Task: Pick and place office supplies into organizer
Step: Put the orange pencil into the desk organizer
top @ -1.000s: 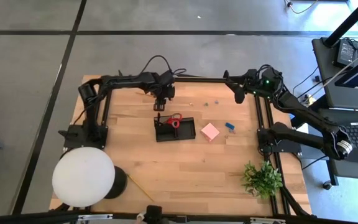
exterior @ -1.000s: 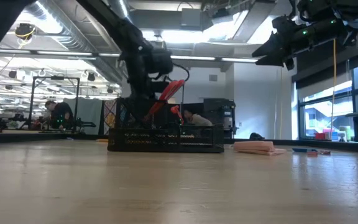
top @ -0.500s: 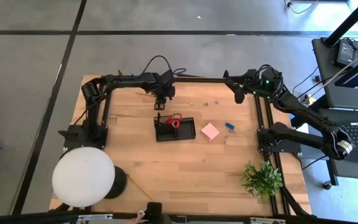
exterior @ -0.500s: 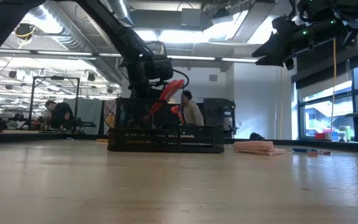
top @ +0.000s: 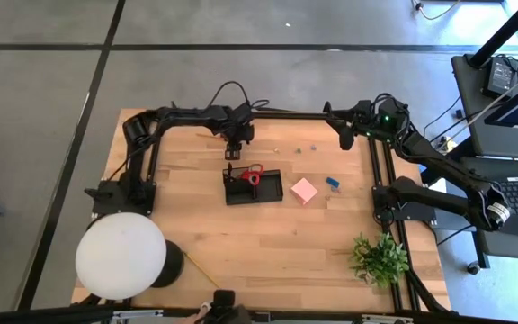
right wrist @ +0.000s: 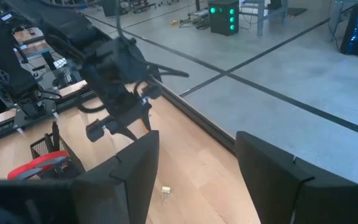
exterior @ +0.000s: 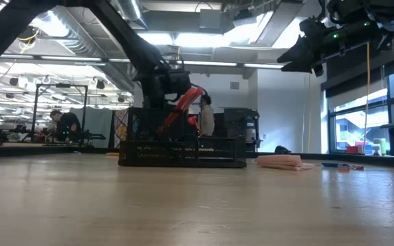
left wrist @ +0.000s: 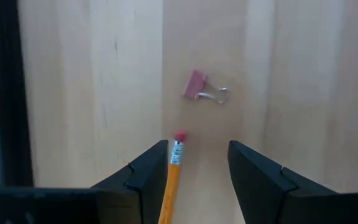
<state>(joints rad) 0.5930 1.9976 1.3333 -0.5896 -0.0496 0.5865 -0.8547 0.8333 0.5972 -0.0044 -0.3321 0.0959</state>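
Observation:
My left gripper points down over the bare wood just beyond the far side of the black organizer, fingers open. In the left wrist view a yellow pencil with a red eraser lies between the open fingers, close beside one of them; I see no grip on it. A pink binder clip lies just past the eraser. Red-handled scissors stand tilted in the organizer. The pink note block and a small blue piece lie to its right. My right gripper hangs open above the far right corner.
A large white round lamp stands at the near left with another pencil beside its base. A green plant sits at the near right. Small clips lie near the far edge. People show in the room beyond.
My left gripper has sunk a little toward the table behind the organizer, still open. A person in the room beyond has straightened up behind the organizer.

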